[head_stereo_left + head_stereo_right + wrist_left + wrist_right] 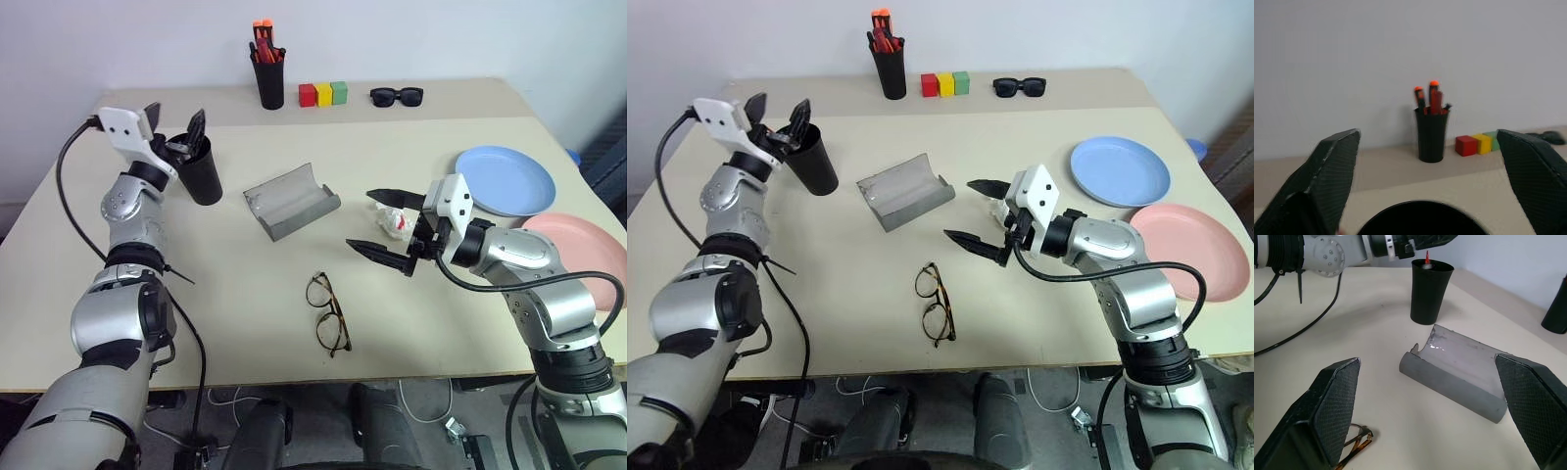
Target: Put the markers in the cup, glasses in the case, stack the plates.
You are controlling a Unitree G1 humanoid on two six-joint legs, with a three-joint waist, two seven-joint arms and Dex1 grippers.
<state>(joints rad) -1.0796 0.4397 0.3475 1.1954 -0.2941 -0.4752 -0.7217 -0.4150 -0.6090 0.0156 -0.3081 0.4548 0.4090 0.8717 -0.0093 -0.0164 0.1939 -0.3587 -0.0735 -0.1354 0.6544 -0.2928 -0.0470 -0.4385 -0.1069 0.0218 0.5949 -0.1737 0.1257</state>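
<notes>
Glasses (328, 312) flat on the desk (245, 294) just below and nearer than the spread, empty right hand (387, 227), long axis running near-to-far, open case (291, 201) beyond; left hand (176, 122) spread over the cup (201, 171).

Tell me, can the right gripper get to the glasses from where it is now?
Probably yes. The right gripper hangs open above the table, and the glasses lie folded on bare tabletop just below and beside it, nothing between them.
</notes>
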